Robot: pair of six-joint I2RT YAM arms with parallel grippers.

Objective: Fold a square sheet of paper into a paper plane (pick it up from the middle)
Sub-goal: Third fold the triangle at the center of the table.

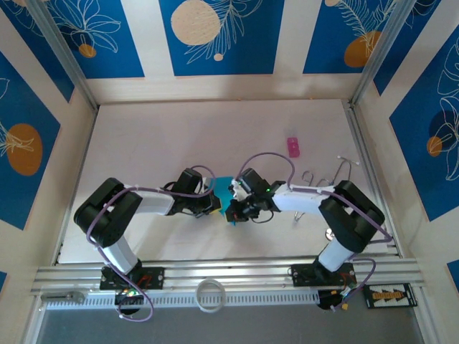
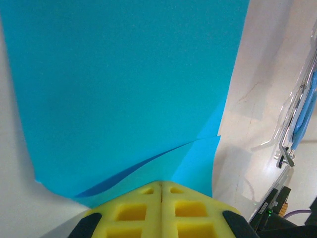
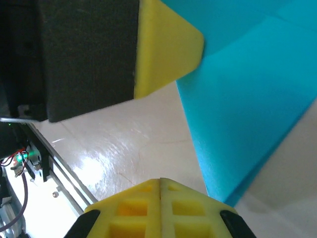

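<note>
The cyan-blue square sheet of paper (image 1: 224,188) is held up at the table's middle, between the two grippers. In the left wrist view the sheet (image 2: 124,89) spreads away from my left gripper (image 2: 161,184), which is shut on its near edge. One layer curls over another there. My left gripper (image 1: 213,203) comes in from the left. My right gripper (image 1: 235,209) is close beside it. The right gripper (image 3: 160,181) has its yellow pads pressed together with nothing seen between them. The sheet (image 3: 247,99) hangs just to their right. The left gripper (image 3: 163,44) grips the sheet's near edge.
A small pink object (image 1: 292,147) lies right of centre at the back. Bent metal wire hooks (image 1: 326,178) lie near the right arm. A white ring (image 1: 210,294) rests on the front rail. Blue leaf-patterned panels (image 1: 222,36) wall in the table.
</note>
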